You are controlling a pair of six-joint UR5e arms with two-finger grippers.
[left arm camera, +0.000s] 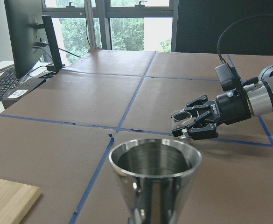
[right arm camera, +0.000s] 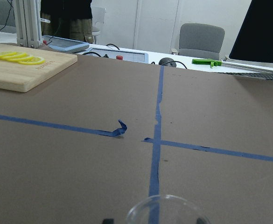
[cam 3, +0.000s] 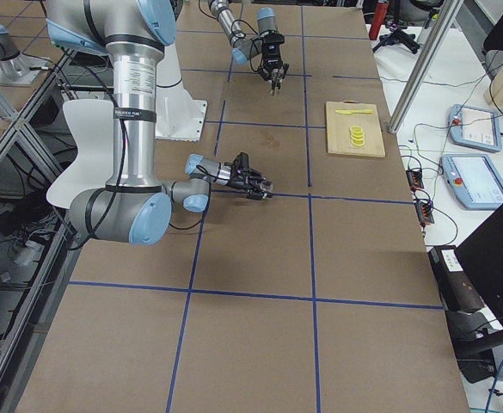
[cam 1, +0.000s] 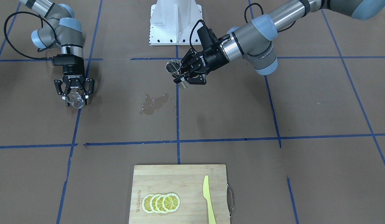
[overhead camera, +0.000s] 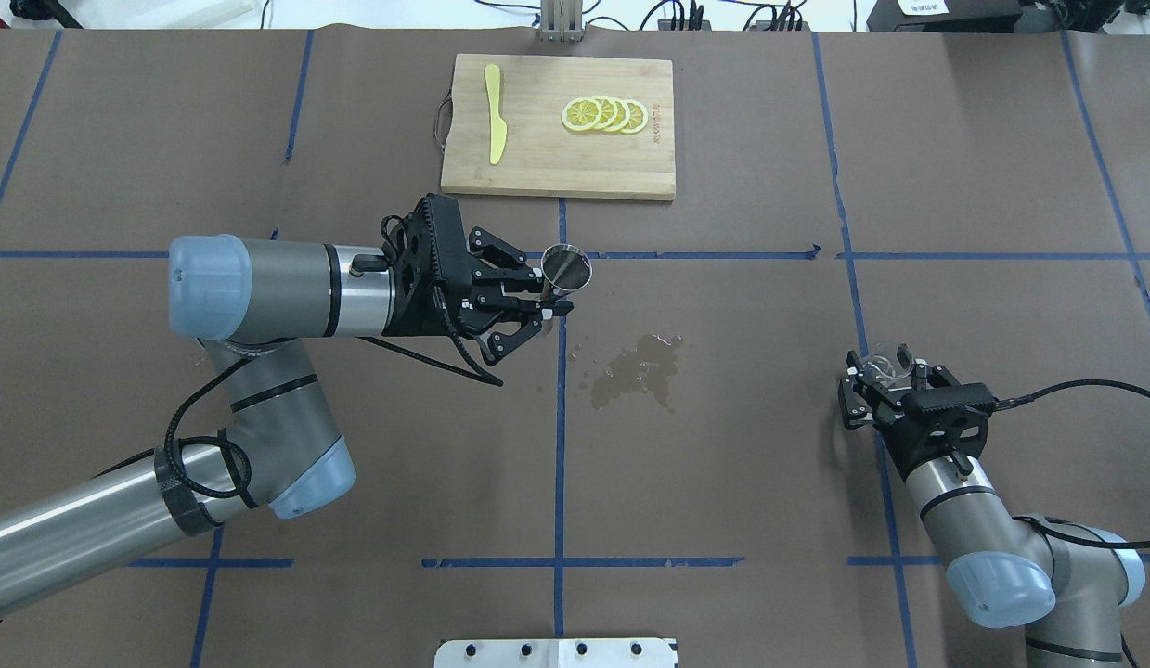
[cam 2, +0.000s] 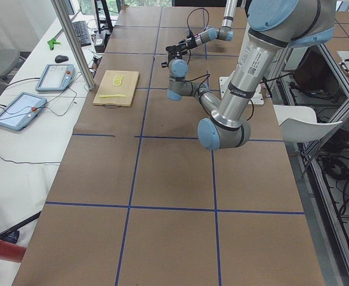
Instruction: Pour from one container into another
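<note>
My left gripper (overhead camera: pixel 549 311) is shut on the waist of the steel jigger (overhead camera: pixel 566 268), holding it upright above the table near the centre line. The jigger's open cone (left arm camera: pixel 155 170) fills the bottom of the left wrist view. At the table's right side, the clear glass cup (overhead camera: pixel 884 370) sits between the fingers of my right gripper (overhead camera: pixel 881 376), which is opening, low over the table. From the front, the cup (cam 1: pixel 75 99) is at the left and the jigger (cam 1: pixel 173 66) near the middle. Only the cup's rim (right arm camera: pixel 166 210) shows in the right wrist view.
A wet puddle (overhead camera: pixel 639 371) lies on the brown table cover between the two grippers. A wooden cutting board (overhead camera: pixel 556 172) at the far edge carries lemon slices (overhead camera: pixel 604 115) and a yellow knife (overhead camera: pixel 496 125). Blue tape lines cross the table.
</note>
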